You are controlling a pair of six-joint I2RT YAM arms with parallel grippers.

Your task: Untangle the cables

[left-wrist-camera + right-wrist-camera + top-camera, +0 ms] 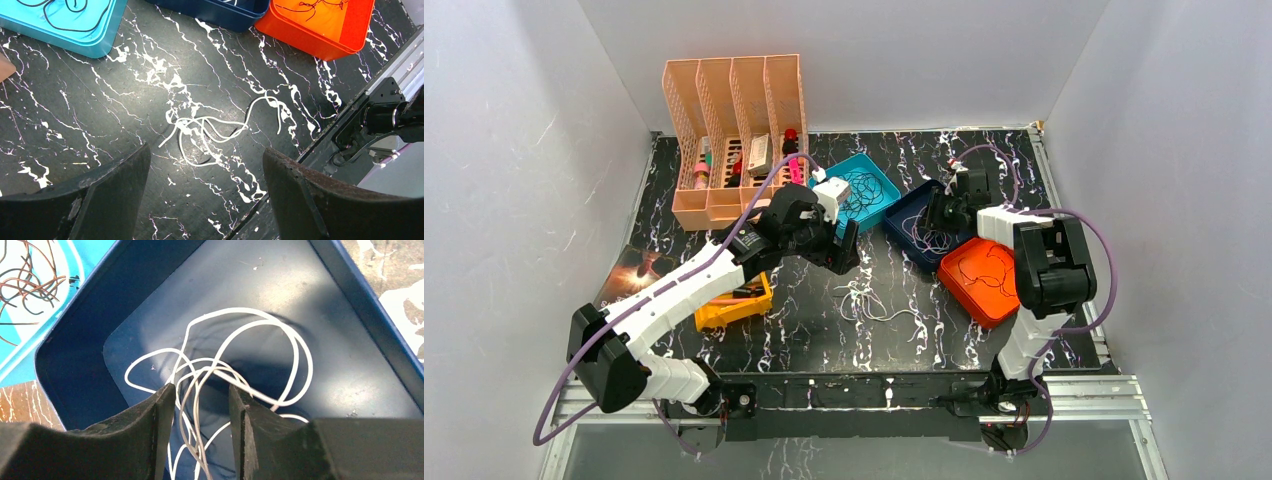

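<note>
A small tangle of white cables (pixel 210 130) lies on the black marble table (pixel 804 320), in front of the trays. My left gripper (pixel 206 160) hovers above it, open and empty, fingers wide apart. More white cable (pixel 250 325) lies in loose loops in the navy tray (pixel 325 355). My right gripper (pixel 202 390) is low inside that tray, open, with a few white strands running loosely between its fingers. Black cables (pixel 869 195) lie in the teal tray (pixel 854 160). A dark red cable (pixel 989 270) lies in the orange tray (pixel 954 285).
A peach file organizer (pixel 734 130) with small items stands at the back left. A yellow tray (pixel 734 305) sits under my left arm. The metal front rail (pixel 380 95) runs close to the loose tangle. White walls enclose the table.
</note>
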